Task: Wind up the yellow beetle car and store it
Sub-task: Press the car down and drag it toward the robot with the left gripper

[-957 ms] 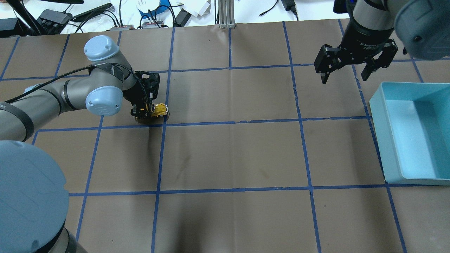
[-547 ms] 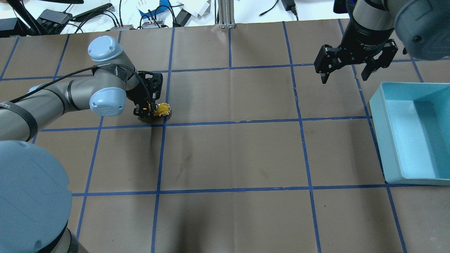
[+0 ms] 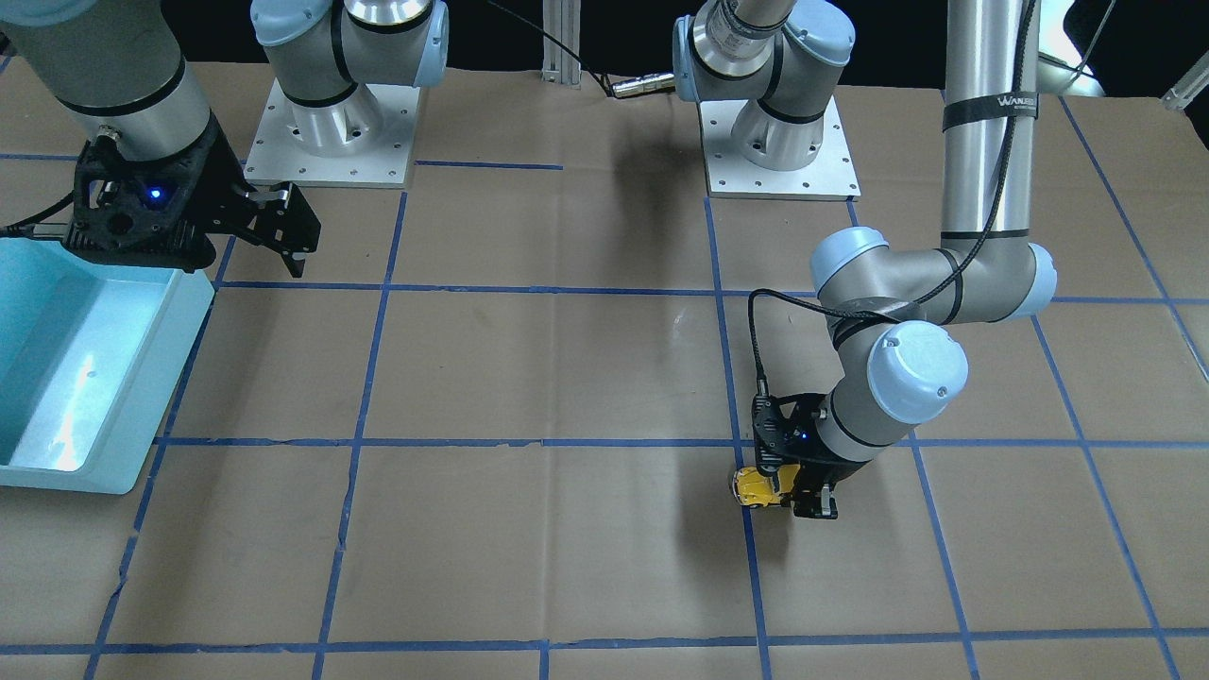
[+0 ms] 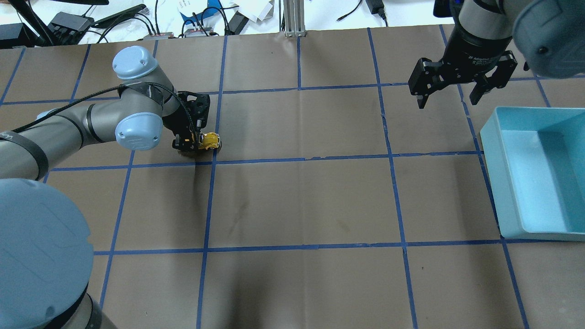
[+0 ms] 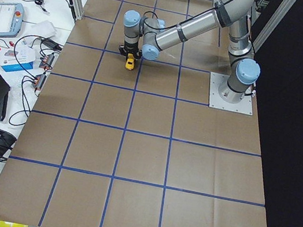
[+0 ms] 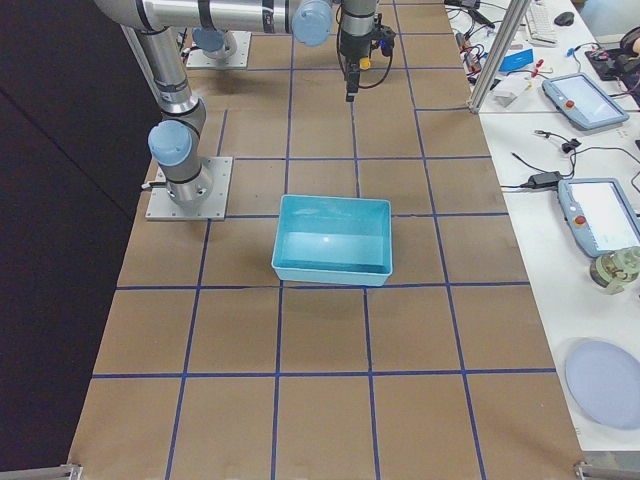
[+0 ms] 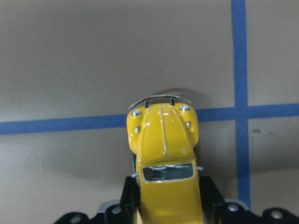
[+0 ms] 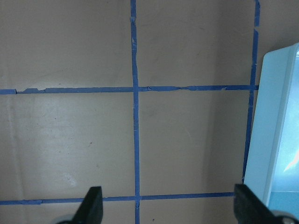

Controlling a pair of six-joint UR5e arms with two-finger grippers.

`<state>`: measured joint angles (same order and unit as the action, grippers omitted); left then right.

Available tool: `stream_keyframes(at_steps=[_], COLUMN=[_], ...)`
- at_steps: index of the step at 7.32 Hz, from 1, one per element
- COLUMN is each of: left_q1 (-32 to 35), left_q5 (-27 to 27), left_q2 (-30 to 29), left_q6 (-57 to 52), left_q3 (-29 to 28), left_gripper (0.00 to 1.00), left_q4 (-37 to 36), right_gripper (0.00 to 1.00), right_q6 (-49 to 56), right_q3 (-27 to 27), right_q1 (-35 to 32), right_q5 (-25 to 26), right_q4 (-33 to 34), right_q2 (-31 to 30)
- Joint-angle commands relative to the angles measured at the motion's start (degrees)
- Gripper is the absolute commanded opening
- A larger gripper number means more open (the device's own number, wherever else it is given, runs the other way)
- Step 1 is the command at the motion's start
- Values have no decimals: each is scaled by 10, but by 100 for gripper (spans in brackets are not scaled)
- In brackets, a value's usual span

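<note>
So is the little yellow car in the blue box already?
No, the left claw holds the yellow beetle car far from the blue box.

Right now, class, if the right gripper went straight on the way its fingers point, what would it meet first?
Probably the brown paper-covered table with blue tape lines, just beside the pale blue plastic bin; nothing else shows between.

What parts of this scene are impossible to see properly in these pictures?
- The yellow beetle car, rear end: in the left wrist view, cut off by the bottom edge, inside the left gripper.
- Its wheels: hidden under the body there, too small overhead.
- The blue bin, right side: in the overhead view, cut off by the frame edge.
</note>
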<state>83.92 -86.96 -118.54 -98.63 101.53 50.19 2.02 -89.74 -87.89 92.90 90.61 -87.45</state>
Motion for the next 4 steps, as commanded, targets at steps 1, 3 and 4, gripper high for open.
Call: stream_keyframes(at_steps=[1,3,4], left_q1=[-7,-16,-19], left_q5=[0,1,1], left_q2=[-4,-4,-4], left_q6=[-9,-9,-9], left_q3=[2,1,1], left_gripper=[42,42,41], left_q4=[2,6,7], right_gripper=[100,100,100], right_q6=[0,1,1], right_q3=[0,0,0], right_q1=[0,0,0], right_q5=[0,0,0], right_q4=[0,1,1], right_q2=[0,0,0])
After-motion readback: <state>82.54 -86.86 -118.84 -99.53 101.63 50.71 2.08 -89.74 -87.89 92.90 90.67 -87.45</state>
